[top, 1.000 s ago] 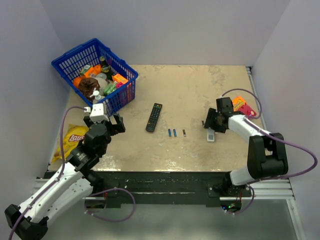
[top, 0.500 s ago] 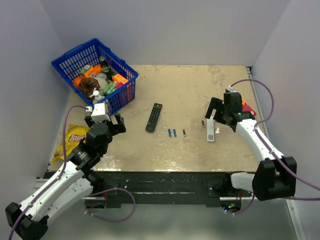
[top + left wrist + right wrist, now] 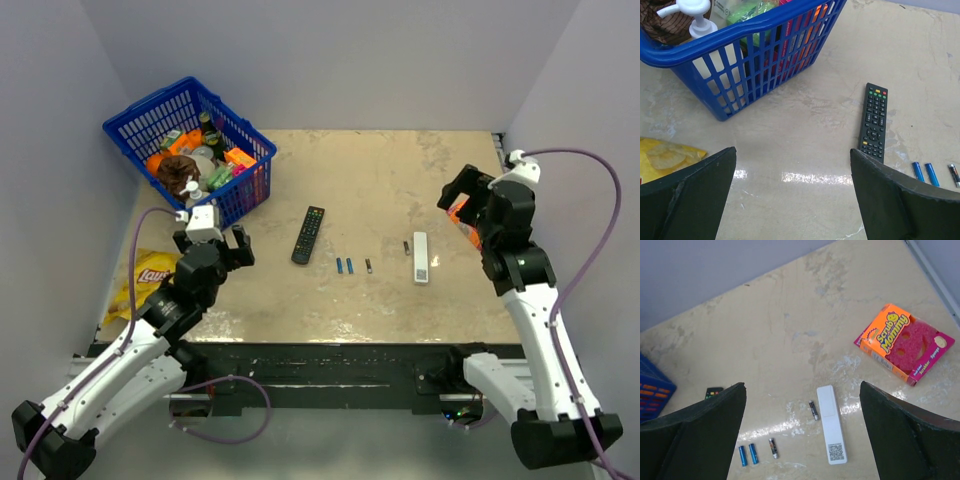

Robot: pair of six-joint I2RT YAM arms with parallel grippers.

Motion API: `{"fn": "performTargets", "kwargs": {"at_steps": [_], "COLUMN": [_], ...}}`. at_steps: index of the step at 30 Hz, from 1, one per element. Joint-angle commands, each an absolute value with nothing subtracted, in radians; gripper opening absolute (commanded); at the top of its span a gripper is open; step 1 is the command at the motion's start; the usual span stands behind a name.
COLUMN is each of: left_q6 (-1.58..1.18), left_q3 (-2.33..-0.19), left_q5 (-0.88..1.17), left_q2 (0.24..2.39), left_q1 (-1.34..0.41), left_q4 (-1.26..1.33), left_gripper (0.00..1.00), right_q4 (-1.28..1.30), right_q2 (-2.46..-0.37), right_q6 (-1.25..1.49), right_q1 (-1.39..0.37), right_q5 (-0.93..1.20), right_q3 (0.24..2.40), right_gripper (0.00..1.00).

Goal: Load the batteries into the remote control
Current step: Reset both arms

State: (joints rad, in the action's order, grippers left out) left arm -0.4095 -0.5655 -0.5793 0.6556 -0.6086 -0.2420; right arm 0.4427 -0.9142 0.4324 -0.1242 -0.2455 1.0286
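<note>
The white remote control (image 3: pixel 421 257) lies flat on the table right of centre, back side up with a QR label, also in the right wrist view (image 3: pixel 831 424). Two blue batteries (image 3: pixel 344 266) and one dark battery (image 3: pixel 368 266) lie left of it, and another dark battery (image 3: pixel 406 246) lies beside its far end. They show in the right wrist view as blue (image 3: pixel 748 454), dark (image 3: pixel 772 448) and dark (image 3: pixel 813 410). My right gripper (image 3: pixel 462 195) (image 3: pixel 802 386) is open, empty, raised above and right of the remote. My left gripper (image 3: pixel 238 250) (image 3: pixel 792 150) is open and empty at the left.
A black remote (image 3: pixel 308 234) (image 3: pixel 873 121) lies left of the batteries. A blue basket (image 3: pixel 150 110) (image 3: pixel 740 32) full of items stands at the back left. A yellow chips bag (image 3: pixel 145 275) lies at the left edge. An orange sponge box (image 3: pixel 905 342) lies at the right.
My right gripper has come off the white remote and has risen and drawn back to the right. The remote now lies uncovered on the table. The left arm has barely moved.
</note>
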Motion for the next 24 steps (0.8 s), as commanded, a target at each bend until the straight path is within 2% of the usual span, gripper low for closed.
{"fn": "performTargets", "kwargs": {"at_steps": [1,8,24], "left_q6": [-0.434,-0.434,-0.5], "left_q3": [-0.64,-0.704,-0.851], "left_q5": [-0.572,-0.577,-0.492], "left_q2": [0.663,0.686,0.897], "left_q1": [-0.601,-0.603,-0.603], "left_q4": [-0.221,-0.239,-0.267], "left_gripper": [1.0,1.0,1.0], "right_q4": [0.35,0.267,0.273], "right_q2": [-0.806,-0.692,-0.617], "right_q6": [0.404,0.336,0.298], "right_q1": [-0.121,-0.121,-0.123], "right_q5": [-0.287,-0.293,-0.176], "right_q3": [1.043,1.009,0.963], "right_gripper": [0.98,0.98,0.98]}}
